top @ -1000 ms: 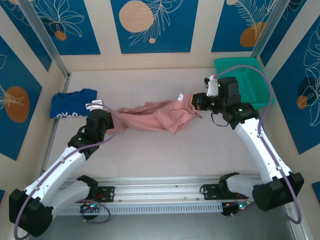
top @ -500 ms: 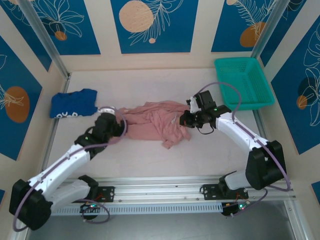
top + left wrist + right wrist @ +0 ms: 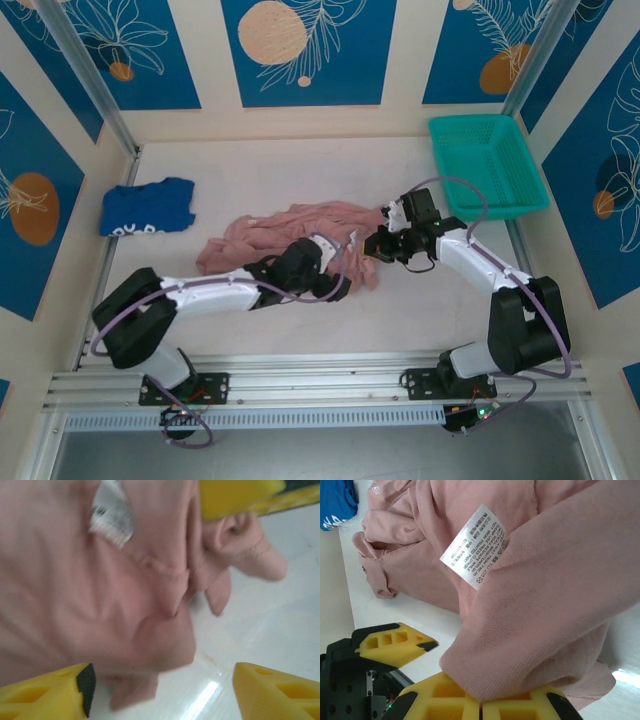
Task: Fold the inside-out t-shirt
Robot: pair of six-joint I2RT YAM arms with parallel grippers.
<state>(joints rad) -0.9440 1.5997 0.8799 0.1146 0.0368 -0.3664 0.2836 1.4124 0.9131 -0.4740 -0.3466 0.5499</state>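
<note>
Probably spreading step, no fold yet; inside-out t-shirt [image 3: 288,224] crumpled at mid-table; right gripper [image 3: 480,702] clenched on its cloth; left gripper [image 3: 162,677] released at the near edge; next likely needs grasping there, then pulling apart to flatten.

Overhead view faces down from behind; wrist views close over t-shirt [image 3: 290,222].
</note>
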